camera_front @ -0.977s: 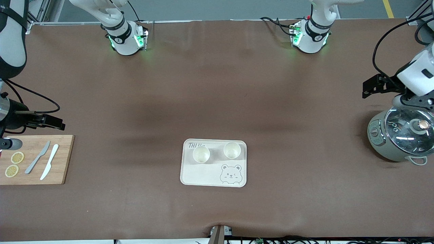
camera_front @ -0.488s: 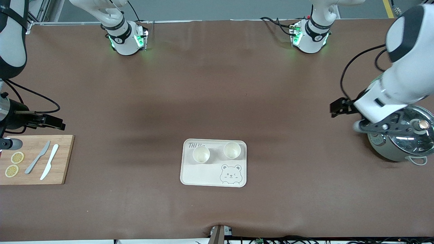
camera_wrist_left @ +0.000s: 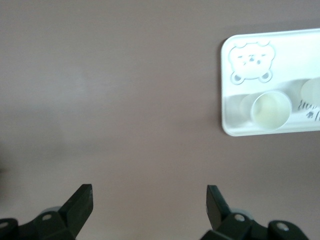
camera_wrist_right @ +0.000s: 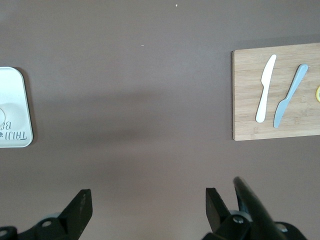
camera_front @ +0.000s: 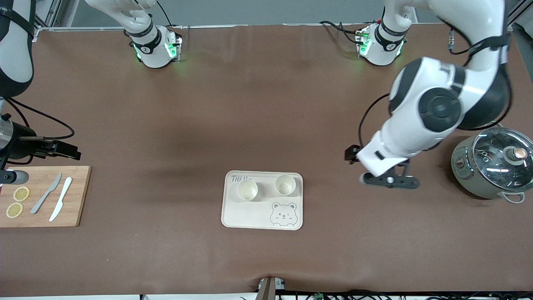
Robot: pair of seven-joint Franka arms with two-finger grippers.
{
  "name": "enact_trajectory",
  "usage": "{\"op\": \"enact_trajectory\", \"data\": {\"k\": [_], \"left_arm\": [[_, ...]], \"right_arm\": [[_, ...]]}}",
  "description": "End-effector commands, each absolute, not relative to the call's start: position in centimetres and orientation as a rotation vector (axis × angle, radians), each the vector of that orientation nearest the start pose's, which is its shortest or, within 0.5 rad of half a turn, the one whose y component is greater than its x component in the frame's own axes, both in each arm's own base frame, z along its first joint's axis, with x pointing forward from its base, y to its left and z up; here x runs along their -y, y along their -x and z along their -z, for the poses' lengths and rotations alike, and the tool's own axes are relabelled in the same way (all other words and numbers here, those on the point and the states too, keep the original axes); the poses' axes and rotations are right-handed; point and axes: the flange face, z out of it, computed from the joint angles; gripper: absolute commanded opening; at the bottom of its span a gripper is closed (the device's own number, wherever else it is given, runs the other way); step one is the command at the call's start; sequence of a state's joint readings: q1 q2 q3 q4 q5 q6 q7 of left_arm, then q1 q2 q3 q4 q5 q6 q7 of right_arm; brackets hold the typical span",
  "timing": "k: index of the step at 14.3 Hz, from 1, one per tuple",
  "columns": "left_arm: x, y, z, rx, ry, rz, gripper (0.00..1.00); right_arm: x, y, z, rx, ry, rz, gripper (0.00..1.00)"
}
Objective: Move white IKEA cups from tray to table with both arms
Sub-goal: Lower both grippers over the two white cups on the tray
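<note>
Two white IKEA cups stand upright side by side on a cream bear tray [camera_front: 245, 216]. One cup [camera_front: 247, 190] is toward the right arm's end and the other cup [camera_front: 285, 185] toward the left arm's end. My left gripper [camera_front: 389, 181] is open and empty, over bare table between the tray and a pot. In the left wrist view the gripper [camera_wrist_left: 150, 205] is apart from the tray [camera_wrist_left: 235, 125], with one cup [camera_wrist_left: 270, 110] in full and the other [camera_wrist_left: 312, 89] cut off. My right gripper [camera_front: 10, 177] waits open over bare table beside the cutting board; it also shows in the right wrist view [camera_wrist_right: 149, 210].
A grey cooker pot with a glass lid [camera_front: 493, 166] stands at the left arm's end. A wooden cutting board [camera_front: 79, 196] at the right arm's end holds a grey knife [camera_front: 46, 193], a white knife [camera_front: 61, 204] and lemon slices [camera_front: 21, 193]. The tray corner [camera_wrist_right: 15, 107] shows in the right wrist view.
My left arm has swung from over the pot toward the tray, its gripper now over bare table. The right arm, the cups and the tray have not moved.
</note>
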State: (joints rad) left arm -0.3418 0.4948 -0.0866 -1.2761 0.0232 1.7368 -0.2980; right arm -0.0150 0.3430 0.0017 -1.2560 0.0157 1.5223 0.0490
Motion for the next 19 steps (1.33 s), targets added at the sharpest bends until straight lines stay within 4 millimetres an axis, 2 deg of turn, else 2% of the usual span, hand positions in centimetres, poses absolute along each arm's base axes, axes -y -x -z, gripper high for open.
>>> {"op": "enact_trajectory", "data": {"k": [1, 4, 7, 8, 10, 13, 15, 17, 19], "left_arm": [[31.0, -65.3, -43.1, -0.187, 3.140, -0.055, 1.00], [34.3, -65.1, -39.6, -0.192, 3.147, -0.031, 1.00], [36.7, -65.5, -36.6, -0.145, 3.183, 0.048, 1.00], [38.5, -64.9, -35.4, -0.137, 3.188, 0.075, 1.00], [39.7, -65.0, -32.8, -0.131, 3.185, 0.104, 1.00], [40.3, -65.4, -30.2, -0.132, 3.194, 0.126, 1.00], [41.8, -65.3, -28.1, -0.102, 3.204, 0.180, 1.00], [42.6, -65.0, -27.1, -0.112, 3.179, 0.223, 1.00], [42.7, -65.0, -25.7, -0.115, 3.168, 0.236, 1.00]], "right_arm": [[0.0, -64.6, -56.6, -0.092, 3.107, -0.075, 1.00], [-2.1, -64.9, -56.7, -0.066, 3.083, -0.054, 1.00], [-3.3, -65.2, -56.2, -0.170, 3.048, -0.062, 1.00], [-4.4, -65.2, -56.1, -0.167, 3.048, -0.060, 1.00], [-6.7, -65.5, -55.8, -0.197, 3.043, -0.036, 1.00], [-10.2, -66.1, -54.7, -0.263, 3.032, -0.010, 1.00], [-12.6, -66.6, -53.4, -0.306, 3.023, 0.005, 1.00], [-15.5, -67.0, -52.0, -0.376, 3.009, 0.021, 1.00], [-18.3, -67.4, -50.3, -0.418, 2.997, 0.042, 1.00]]}}
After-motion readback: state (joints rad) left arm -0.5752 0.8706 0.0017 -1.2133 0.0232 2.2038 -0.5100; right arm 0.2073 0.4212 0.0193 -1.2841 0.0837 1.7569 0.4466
